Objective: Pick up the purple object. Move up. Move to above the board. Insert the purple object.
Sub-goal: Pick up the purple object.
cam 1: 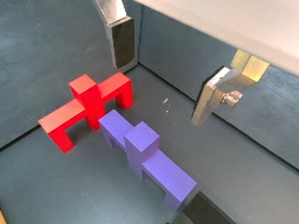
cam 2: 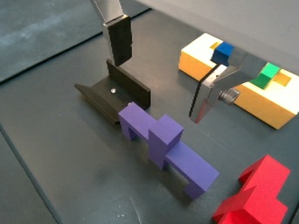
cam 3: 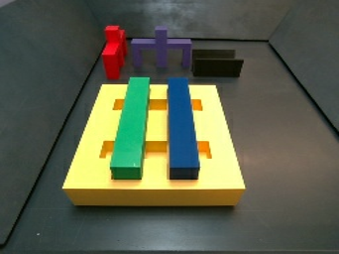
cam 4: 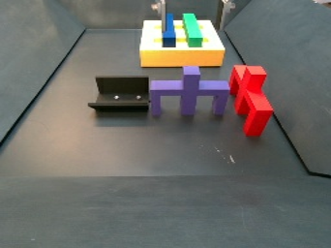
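Dark floor; pincer (cam 1: 163, 74) open above purple object (cam 1: 146, 153), unheld.

A robotics lab test cell: a dark floor (cam 4: 155, 184) walled by low grey panels (cam 3: 47, 109), holding only coloured test blocks around the yellow board (cam 3: 153, 179), with the bolted fixture (cam 4: 120, 95) near it and the gripper (cam 1: 163, 74) spread open above.
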You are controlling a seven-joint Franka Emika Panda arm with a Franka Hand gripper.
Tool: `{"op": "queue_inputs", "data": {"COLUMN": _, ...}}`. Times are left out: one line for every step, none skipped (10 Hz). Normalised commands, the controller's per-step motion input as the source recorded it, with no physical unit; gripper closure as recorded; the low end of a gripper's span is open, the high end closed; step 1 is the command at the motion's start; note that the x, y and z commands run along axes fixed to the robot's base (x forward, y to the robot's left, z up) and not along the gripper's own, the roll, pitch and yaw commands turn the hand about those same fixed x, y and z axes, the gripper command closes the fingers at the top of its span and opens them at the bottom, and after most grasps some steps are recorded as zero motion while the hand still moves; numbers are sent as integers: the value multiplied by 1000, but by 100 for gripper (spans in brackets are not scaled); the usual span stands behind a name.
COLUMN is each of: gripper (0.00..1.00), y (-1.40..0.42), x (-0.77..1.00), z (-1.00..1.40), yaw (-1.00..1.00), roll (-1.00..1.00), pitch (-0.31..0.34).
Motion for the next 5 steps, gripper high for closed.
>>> {"op": "queue_inputs", "data": {"gripper": 0, "y": -6, "x": 0, "z": -51, "yaw": 0, "roll": 0, "pitch": -1}}
{"op": "queue_inputs", "data": {"gripper": 0, "y": -86, "x": 17, "z": -334, "yaw": 0, "roll": 0, "pitch": -53}}
{"op": "queue_inputs", "data": {"gripper": 0, "y": -77, "x": 0, "z": -523, "yaw": 0, "roll": 0, "pitch": -97}}
{"op": "queue_inputs", "data": {"gripper": 0, "y": -63, "x": 0, "z": -606, "yaw": 0, "roll": 0, "pitch": -121}}
{"op": "queue_inputs", "data": {"gripper": 0, "y": -46, "x": 0, "z": -626, "yaw": 0, "roll": 0, "pitch": -121}}
